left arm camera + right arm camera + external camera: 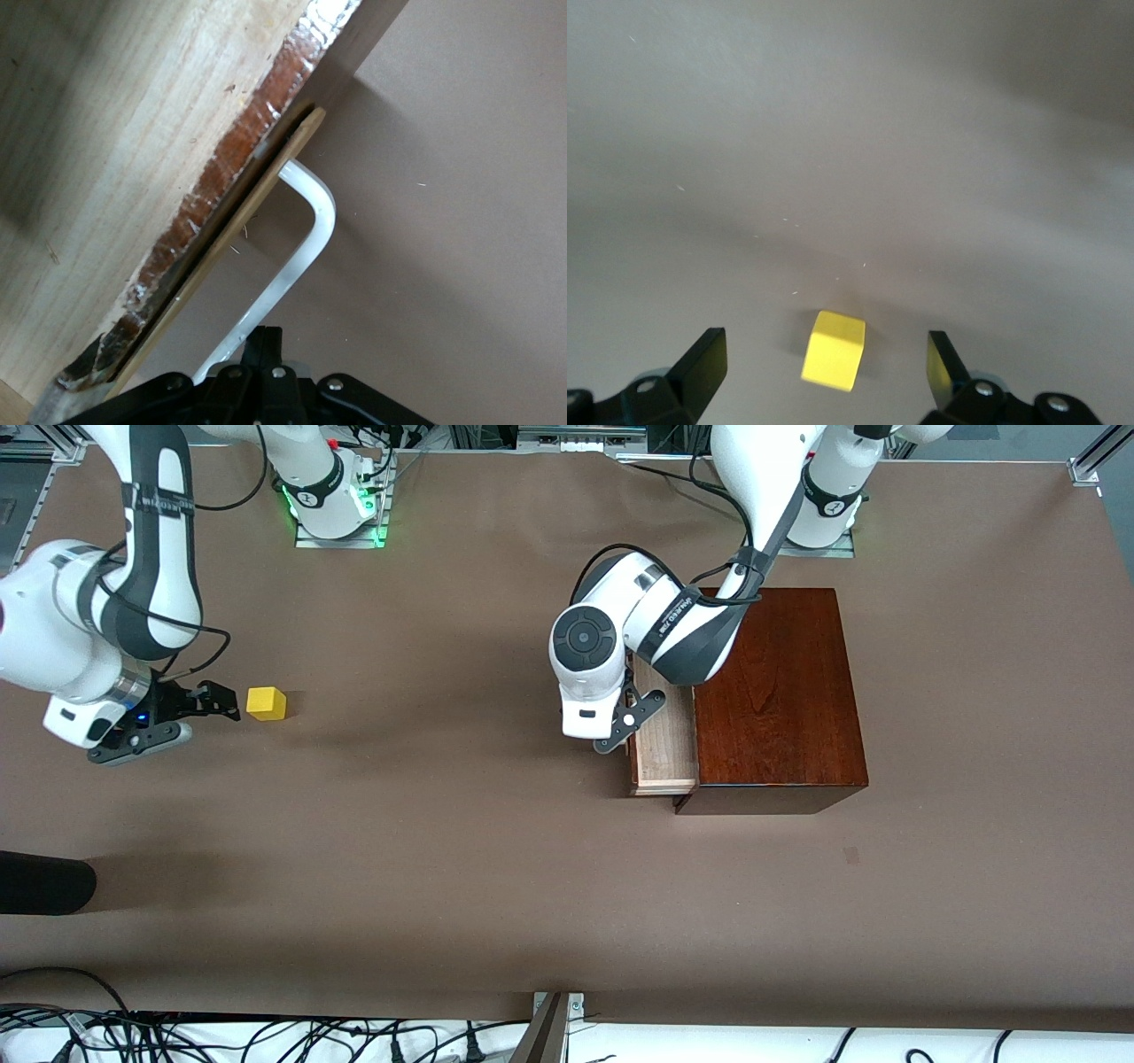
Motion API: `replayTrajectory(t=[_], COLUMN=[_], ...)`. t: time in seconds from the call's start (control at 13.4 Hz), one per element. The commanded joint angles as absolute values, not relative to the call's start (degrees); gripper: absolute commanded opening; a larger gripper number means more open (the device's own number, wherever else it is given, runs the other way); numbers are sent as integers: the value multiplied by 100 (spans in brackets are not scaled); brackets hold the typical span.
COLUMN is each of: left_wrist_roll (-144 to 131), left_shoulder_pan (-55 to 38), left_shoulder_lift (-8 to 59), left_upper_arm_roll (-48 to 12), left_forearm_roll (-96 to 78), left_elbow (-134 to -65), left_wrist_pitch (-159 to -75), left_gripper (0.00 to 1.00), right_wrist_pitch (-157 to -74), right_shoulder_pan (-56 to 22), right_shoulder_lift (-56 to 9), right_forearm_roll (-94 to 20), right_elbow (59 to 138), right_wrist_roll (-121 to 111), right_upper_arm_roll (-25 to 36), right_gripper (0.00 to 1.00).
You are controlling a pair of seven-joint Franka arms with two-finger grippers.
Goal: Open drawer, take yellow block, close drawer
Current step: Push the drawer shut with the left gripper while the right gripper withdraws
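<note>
Front view: drawer point(663, 746) partly out, left gripper point(262, 347) clamped on its handle point(301, 257); right gripper point(824, 363) spread beside yellow block point(266, 703).

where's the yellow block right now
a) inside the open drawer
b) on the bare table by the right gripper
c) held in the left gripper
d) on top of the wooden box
b: the yellow block sits on the table, just off the open right gripper.
</note>
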State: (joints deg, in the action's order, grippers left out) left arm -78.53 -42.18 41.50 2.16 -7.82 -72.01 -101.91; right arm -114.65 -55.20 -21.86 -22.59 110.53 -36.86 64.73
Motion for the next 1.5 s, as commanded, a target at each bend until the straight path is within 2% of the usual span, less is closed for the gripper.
replayTrajectory(t=[0.0,0.52,0.67,0.9,1.2,1.42], left_wrist_roll=[-7348,-7339,-7374,-7348,-7348,-7330], left_shoulder_pan=[-3867,-3867,-3902,-3850,-3850,-3832], left_shoulder_lift=[3876,3639,3569,3560,3559,3560], left_upper_arm_roll=[413,413,413,404,404,413], left_forearm_roll=[-448,-352,-352,-54,-35,-26], left_elbow=[-7549,-7673,-7673,-7690,-7726,-7734], left_wrist_pitch=[-10028,-9862,-9756,-9650,-9650,-9650], left_gripper=[0,0,0,0,0,0], right_wrist_pitch=[-10436,-9792,-9581,-9562,-9607,-9589], right_shoulder_pan=[-5616,-5888,-5784,-5127,-3774,-3253], right_shoulder_lift=[-2355,-2338,-2277,-1821,-1073,-923], right_forearm_roll=[-1925,-1925,-1785,-1425,-607,-598], right_elbow=[10101,9502,9352,9238,9237,9237], right_wrist_roll=[-3016,-2146,-1926,-1585,-572,-449], right_upper_arm_roll=[6495,6486,6216,5260,3440,2989], right_gripper=[100,100,100,100,100,100])
